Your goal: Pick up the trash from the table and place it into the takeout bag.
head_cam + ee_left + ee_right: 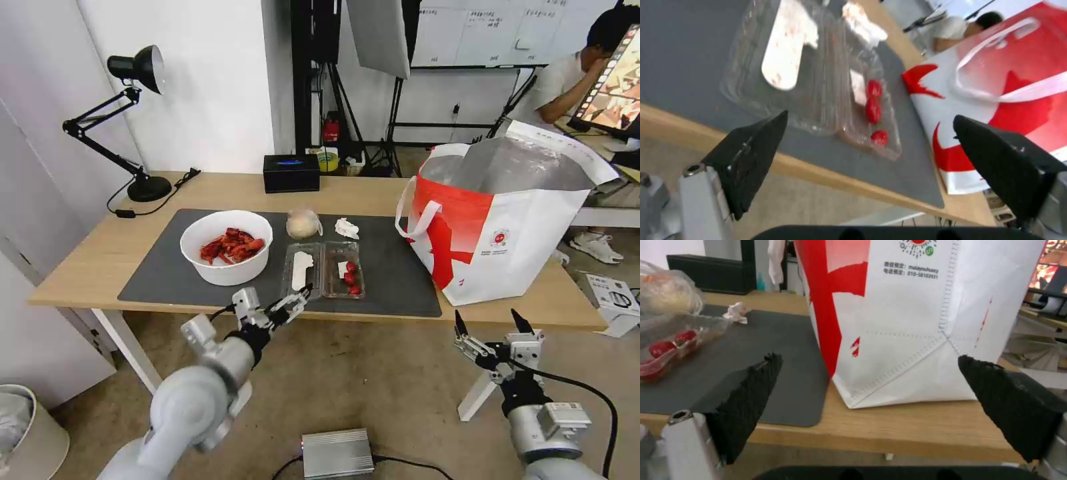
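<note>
Clamshell tray [323,269], clear ribbed plastic, w/ open left claw [301,298] near.

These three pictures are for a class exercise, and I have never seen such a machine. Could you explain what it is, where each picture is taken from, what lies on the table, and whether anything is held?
It is a wheeled robot with two arms. The wide picture comes from a camera on its head; the other two come from cameras on its wrists. On the table lies a dark mat carrying a white bowl of red shells, a wrapped beige lump, a crumpled tissue and a clear clamshell tray. A large takeout bag stands open at the right, and a black box and a desk lamp stand behind. The left gripper reaches toward the tray, open. The right gripper waits before the table edge near the bag, open. Nothing is held.
</note>
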Robot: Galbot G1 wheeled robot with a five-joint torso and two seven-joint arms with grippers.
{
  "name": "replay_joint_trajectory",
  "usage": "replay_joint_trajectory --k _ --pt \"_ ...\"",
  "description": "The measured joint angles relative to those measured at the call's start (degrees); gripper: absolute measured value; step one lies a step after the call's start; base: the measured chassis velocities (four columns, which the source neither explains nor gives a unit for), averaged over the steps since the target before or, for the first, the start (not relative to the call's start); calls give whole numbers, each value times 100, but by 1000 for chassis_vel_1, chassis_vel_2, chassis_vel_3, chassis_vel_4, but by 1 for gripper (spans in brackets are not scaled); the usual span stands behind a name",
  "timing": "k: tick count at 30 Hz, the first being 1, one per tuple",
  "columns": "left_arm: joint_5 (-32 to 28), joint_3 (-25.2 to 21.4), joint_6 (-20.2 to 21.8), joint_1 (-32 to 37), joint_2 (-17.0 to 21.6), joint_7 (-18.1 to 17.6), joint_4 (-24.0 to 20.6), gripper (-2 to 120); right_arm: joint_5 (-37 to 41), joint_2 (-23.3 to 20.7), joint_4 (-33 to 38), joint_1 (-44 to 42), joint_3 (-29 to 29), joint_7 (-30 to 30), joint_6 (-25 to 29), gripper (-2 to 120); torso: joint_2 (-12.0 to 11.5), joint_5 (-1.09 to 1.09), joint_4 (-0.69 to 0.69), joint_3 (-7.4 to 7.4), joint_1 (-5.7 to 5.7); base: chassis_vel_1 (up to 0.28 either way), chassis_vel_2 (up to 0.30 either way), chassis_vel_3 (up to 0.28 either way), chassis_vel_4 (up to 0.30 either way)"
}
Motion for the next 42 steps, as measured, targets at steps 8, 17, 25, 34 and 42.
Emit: replay_joint_trajectory --k 8,17,25,34,42 --pt "-484 189 208 -379 -151 -629 148 100 3 38 -14 -21 38 12 8 100 0 0 0 0 0 0 0 0 0" --pt "-525 285 199 -485 -401 -808 314 100 1 69 -59 -18 43 17 19 100 0 0 0 0 0 0 0 0 0" --pt "-413 312 95 -513 -466 -827 472 100 1 64 -108 -11 46 22 39 100 0 0 0 0 0 0 0 0 0" --pt "-295 317 17 -509 -493 -759 560 100 0 72 -187 34 20 52 45 100 0 0 0 0 0 0 0 0 0" --pt "-160 414 -41 -620 -553 -714 705 100 -11 110 -266 56 -20 112 61 100 0 0 0 0 0 0 0 0 0"
